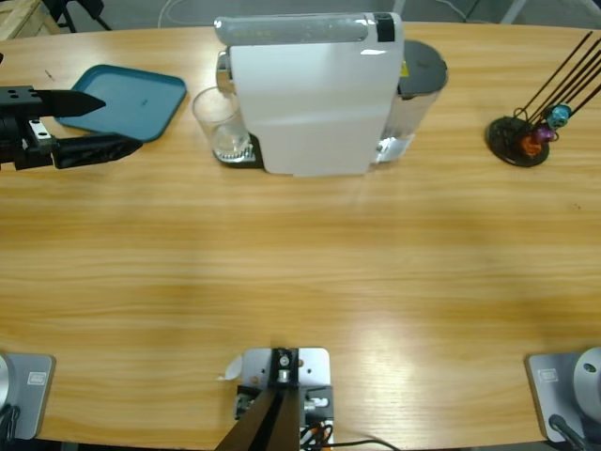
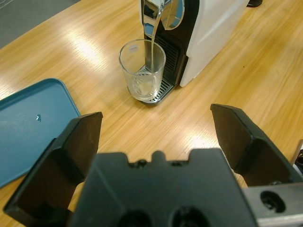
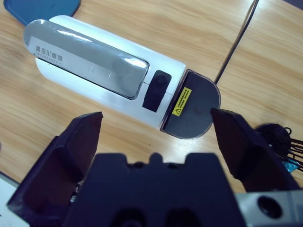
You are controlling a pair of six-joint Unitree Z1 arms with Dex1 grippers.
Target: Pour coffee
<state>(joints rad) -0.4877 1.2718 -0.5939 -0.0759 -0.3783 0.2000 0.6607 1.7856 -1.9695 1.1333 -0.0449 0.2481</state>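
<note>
A clear glass tumbler (image 1: 221, 127) (image 2: 142, 68) stands on the drip grate of a white coffee machine (image 1: 315, 94) (image 2: 213, 28), under its spout. A thin pale stream runs from the spout into the glass, and a shallow pool of pale coffee (image 2: 144, 86) lies at its bottom. My left gripper (image 1: 117, 122) (image 2: 156, 118) is open and empty at the table's left edge, pointing at the glass from a short distance. My right gripper (image 3: 156, 116) is open and empty, looking straight down on the machine's top (image 3: 94, 71). It does not show in the high view.
A teal tray (image 1: 131, 99) (image 2: 28, 127) lies beside the left gripper, at the back left. A black wire stand (image 1: 521, 136) (image 3: 279, 142) with small coloured capsules sits at the back right. Bare wooden table (image 1: 300, 282) stretches in front of the machine.
</note>
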